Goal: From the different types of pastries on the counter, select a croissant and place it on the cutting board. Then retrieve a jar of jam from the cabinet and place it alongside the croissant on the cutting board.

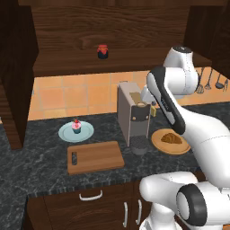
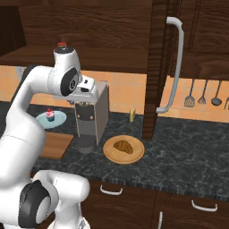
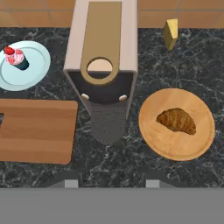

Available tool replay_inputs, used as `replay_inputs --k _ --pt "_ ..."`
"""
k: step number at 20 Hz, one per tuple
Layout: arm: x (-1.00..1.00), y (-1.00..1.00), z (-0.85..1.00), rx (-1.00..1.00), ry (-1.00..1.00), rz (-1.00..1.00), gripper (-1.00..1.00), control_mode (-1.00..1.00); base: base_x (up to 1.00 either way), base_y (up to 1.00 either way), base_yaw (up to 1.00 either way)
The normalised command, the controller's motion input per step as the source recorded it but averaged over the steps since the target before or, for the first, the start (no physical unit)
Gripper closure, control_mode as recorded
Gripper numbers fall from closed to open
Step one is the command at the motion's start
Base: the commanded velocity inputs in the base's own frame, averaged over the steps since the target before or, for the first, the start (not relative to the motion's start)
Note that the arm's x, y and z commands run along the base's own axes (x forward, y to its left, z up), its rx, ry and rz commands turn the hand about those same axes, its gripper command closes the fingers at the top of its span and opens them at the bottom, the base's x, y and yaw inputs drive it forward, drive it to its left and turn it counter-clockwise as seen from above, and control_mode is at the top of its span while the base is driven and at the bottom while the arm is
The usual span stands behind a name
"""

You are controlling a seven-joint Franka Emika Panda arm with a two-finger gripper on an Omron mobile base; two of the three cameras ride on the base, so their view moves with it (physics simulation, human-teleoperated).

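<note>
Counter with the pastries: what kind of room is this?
Most likely a home kitchen, computer-rendered: a speckled stone counter over wooden drawers, a coffee machine, cooking utensils hanging on a tiled wall.

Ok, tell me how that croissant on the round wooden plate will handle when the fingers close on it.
The croissant looks small and ridged, so it is probably light and soft, and a hard squeeze could crush it. Its curved, tapering shape may let it twist or slip unless it is gripped across the thick middle. It lies loose on the smooth wooden plate, so a nudge would likely slide it.
</note>
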Motion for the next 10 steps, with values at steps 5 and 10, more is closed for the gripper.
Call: replay_inputs --k 5,10 --pt "-0.29 0.18 -0.02 0.03 -0.26 0.0 -1.0 -1.0 0.0 0.0 0.0" --pt "-0.05 0.2 -0.04 0.01 -0.18 0.0 -1.0 -1.0 0.0 0.0 0.0"
